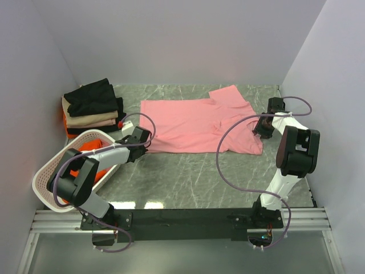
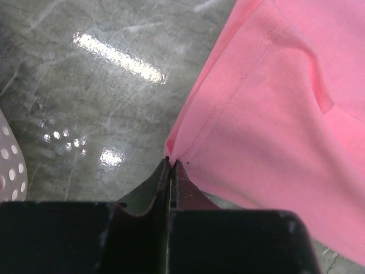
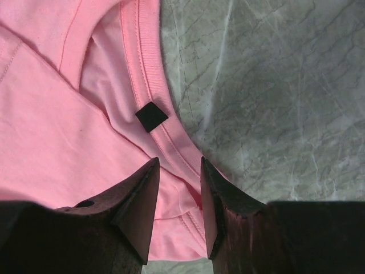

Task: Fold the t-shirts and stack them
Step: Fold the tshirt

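Observation:
The light pink t-shirt [image 1: 194,123] lies spread flat on the grey marble table, one sleeve folded over at the far right. My left gripper [image 1: 146,140] is shut on its near-left hem corner, which shows in the left wrist view [image 2: 171,161] pinched between the closed jaws. My right gripper [image 1: 261,128] is at the shirt's right edge. In the right wrist view it [image 3: 179,166] is open, its fingers standing either side of the ribbed collar [image 3: 149,74], close to a small black label [image 3: 151,117]. Folded black [image 1: 94,96] and beige [image 1: 85,119] shirts are stacked at the back left.
A white perforated basket [image 1: 48,174] lies tilted at the left edge, with orange-red cloth [image 1: 91,149] in it. More orange-red cloth [image 1: 64,119] shows under the stack. Walls close off the left, back and right. The basket rim shows in the left wrist view [image 2: 8,165].

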